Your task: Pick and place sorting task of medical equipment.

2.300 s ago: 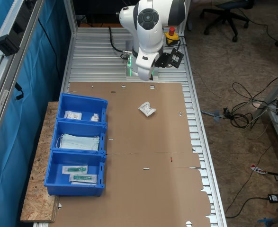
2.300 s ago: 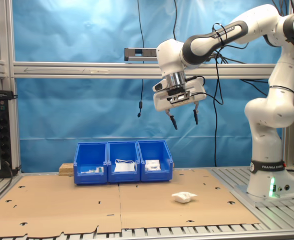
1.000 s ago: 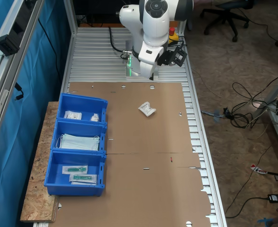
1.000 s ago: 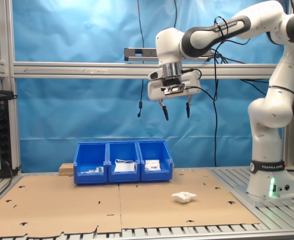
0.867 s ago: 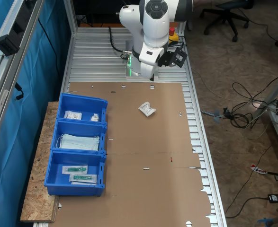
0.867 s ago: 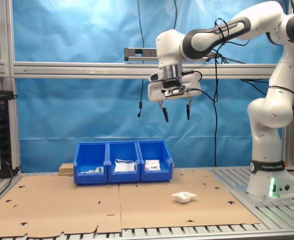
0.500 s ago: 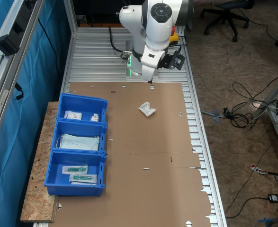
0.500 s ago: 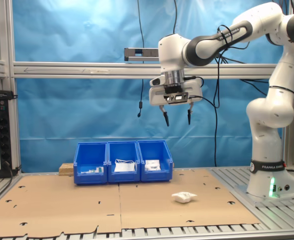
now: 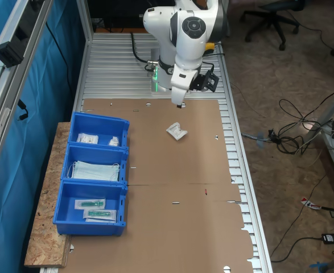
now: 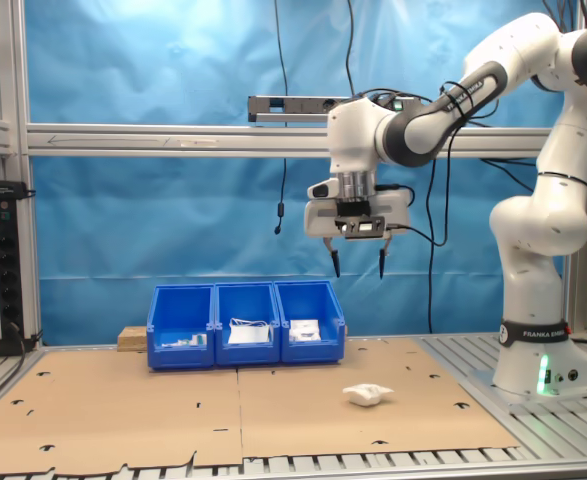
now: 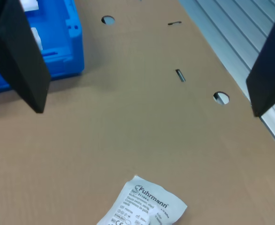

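First exterior view: packet (image 9: 177, 131) flat on cardboard (image 9: 172, 187), lying diagonal.

Crinkled white packet (image 9: 177, 131), apparently flat

Cardboard-covered table (image 9: 172, 227), white packet (image 9: 177, 131), three blue bins (image 9: 93, 181)

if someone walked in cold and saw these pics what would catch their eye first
Probably the big white robot arm, with its open gripper held high in the air against the blue backdrop. Next, the lone white crinkled packet lying on the brown cardboard, apart from everything else. Then the row of three blue bins at the cardboard's edge, holding small white packets, pale-blue face masks and clear packets with green parts.
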Robot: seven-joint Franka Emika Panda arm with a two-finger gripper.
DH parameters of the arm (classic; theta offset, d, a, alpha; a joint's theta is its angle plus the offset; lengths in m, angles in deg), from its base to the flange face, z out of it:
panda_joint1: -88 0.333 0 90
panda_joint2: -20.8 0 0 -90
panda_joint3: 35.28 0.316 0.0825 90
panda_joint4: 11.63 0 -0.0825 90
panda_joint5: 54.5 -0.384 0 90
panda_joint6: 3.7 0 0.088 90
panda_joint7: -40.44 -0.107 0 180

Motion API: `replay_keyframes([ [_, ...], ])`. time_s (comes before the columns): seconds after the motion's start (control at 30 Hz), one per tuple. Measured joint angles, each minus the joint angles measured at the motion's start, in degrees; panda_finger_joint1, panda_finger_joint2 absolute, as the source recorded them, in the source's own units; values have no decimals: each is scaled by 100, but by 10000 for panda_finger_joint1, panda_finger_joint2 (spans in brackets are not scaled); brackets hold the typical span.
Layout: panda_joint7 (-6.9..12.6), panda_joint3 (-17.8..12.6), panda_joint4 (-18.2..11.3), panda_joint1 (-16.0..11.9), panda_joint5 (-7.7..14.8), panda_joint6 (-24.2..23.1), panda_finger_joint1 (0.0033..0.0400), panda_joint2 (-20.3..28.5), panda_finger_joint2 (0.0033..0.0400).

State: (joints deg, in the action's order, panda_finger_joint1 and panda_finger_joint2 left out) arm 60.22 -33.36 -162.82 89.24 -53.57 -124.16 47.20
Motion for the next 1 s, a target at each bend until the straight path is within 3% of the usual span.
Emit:
replay_keyframes([
  [0.3,0,-90,-627,37,61,-1066,400,-275,400],
  [0.67,0,-145,-882,38,88,-2162,400,-998,400],
  [1.0,0,-148,-1121,38,4,-2774,400,-1432,400],
])
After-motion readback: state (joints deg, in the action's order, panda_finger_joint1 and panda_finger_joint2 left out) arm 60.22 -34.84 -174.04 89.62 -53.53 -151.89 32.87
